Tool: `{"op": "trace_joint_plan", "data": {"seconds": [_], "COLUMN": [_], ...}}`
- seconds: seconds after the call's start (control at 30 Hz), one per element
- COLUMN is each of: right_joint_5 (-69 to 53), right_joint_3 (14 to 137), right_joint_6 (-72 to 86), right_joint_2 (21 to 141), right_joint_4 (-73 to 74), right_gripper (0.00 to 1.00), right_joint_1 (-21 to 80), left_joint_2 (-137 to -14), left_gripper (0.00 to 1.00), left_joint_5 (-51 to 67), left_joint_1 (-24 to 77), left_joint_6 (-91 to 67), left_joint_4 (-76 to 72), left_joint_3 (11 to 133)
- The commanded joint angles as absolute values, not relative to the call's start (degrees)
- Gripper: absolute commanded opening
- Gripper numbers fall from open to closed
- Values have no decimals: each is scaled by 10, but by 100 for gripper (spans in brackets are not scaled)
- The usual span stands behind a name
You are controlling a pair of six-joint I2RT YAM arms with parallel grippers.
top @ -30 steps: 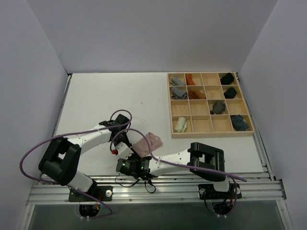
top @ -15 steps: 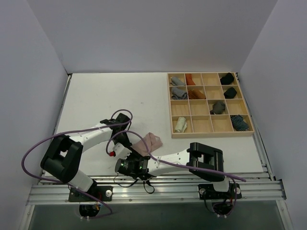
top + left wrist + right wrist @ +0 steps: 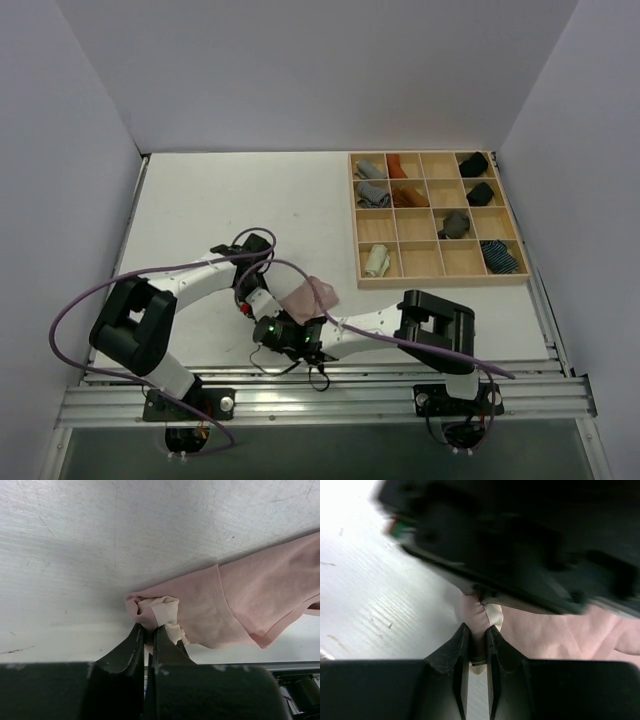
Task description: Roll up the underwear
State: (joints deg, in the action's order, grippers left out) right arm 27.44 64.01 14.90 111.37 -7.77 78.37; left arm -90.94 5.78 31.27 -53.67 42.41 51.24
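The dusty pink underwear lies crumpled on the white table near the front edge. In the left wrist view the underwear spreads to the right, with its bunched pink and beige corner pinched by my left gripper, which is shut on it. My right gripper is shut on that same bunched corner of the underwear from the opposite side, right under the dark body of the left wrist. From above, the left gripper and right gripper meet at the cloth's left end. A pale yellow-green roll sits in the tray.
A wooden tray with a grid of compartments stands at the right, holding grey, rust, black and blue-striped rolls. Purple cables loop over both arms. The metal rail runs along the table's front edge close to the grippers.
My right gripper has moved in to the cloth's bunched corner and shut on it. The left gripper has kept its hold.
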Motion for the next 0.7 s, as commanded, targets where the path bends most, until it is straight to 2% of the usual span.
{"op": "trace_joint_plan", "data": {"seconds": [0.0, 0.07, 0.1, 0.2, 0.43, 0.67], "right_joint_5": [154, 114, 82, 33, -87, -133], "right_joint_3": [541, 505, 479, 451, 383, 346], "right_joint_6": [233, 254, 267, 278, 352, 388], "right_joint_2": [1093, 1073, 1069, 1069, 1106, 1123], "right_joint_4": [-125, -175, -187, -225, -362, -437], "right_gripper": [2, 1, 0, 0, 0, 0], "right_joint_1": [714, 695, 685, 678, 623, 588], "left_joint_2": [-918, -886, -875, -847, -818, -762], "left_gripper": [9, 16, 26, 36, 44, 46], "left_joint_5": [40, 46, 46, 38, 25, 45], "left_joint_1": [304, 282, 275, 240, 215, 217], "left_joint_6": [-541, -544, -544, -534, -508, -483], "left_joint_4": [489, 500, 504, 526, 537, 450], "left_joint_3": [492, 497, 500, 515, 524, 489]}}
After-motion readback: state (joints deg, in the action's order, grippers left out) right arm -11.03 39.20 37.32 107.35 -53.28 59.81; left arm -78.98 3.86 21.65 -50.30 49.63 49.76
